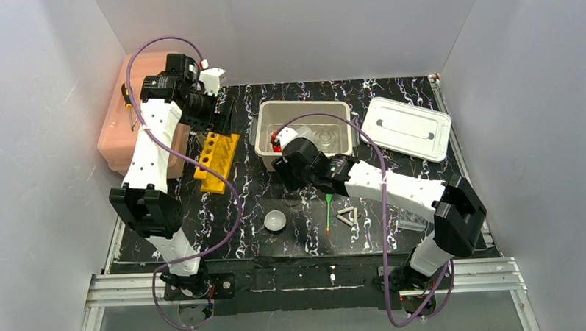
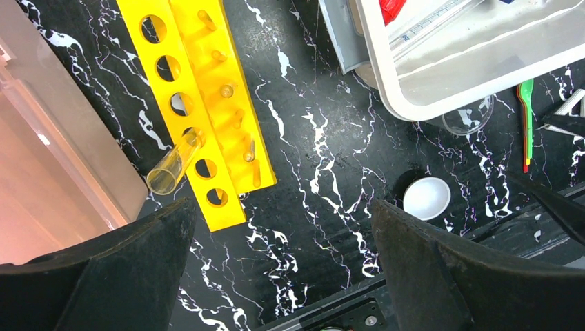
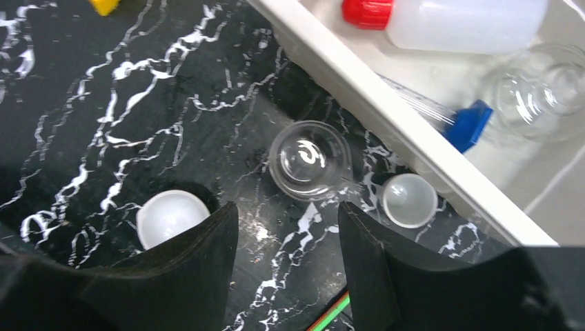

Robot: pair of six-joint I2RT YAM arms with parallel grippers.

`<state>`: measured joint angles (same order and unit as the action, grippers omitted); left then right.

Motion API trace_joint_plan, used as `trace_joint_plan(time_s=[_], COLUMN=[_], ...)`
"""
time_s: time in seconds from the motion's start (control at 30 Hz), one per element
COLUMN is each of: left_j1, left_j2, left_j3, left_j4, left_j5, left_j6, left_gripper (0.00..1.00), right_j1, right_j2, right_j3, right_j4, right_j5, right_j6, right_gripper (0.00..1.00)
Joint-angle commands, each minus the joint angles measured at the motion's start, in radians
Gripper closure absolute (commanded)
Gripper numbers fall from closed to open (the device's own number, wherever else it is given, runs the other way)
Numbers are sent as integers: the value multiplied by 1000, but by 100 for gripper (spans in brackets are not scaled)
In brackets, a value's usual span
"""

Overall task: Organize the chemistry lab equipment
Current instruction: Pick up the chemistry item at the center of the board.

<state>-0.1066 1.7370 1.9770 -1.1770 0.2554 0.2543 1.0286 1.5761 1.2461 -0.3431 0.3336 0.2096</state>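
Just short of a small clear beaker [image 3: 310, 160], right gripper [image 3: 288, 210] half-spread, apparently empty; left gripper [image 2: 283, 214] wide apart, empty.

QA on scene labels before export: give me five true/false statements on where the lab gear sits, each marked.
1. The red-capped squeeze bottle lies inside the white bin. True.
2. The yellow rack holds no tube. False: one glass tube leans in a hole.
3. The white bowl sits on the table, outside the bin. True.
4. The right jaws are shut on the green spoon. False: they stand open and empty; the spoon lies on the table.
5. The lid covers the bin. False: it lies on the table, right of the bin.
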Motion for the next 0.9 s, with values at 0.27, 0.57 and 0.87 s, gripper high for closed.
trace_joint_plan(time_s=[0.27,0.57,0.87], left_j1=[5,5,6], left_j2=[-57,-68,-63], left_j3=[-30,-39,-30], left_j4=[-3,-1,-2], left_j5=[3,-10,-9], left_j6=[-6,5,7], left_gripper=[2,2,2], right_j1=[19,21,21], right_j2=[105,174,203], right_j3=[65,64,53], right_j4=[52,55,73], right_j5=[-141,-83,-54], right_j6=[-48,-81,-97], right_gripper=[45,46,47])
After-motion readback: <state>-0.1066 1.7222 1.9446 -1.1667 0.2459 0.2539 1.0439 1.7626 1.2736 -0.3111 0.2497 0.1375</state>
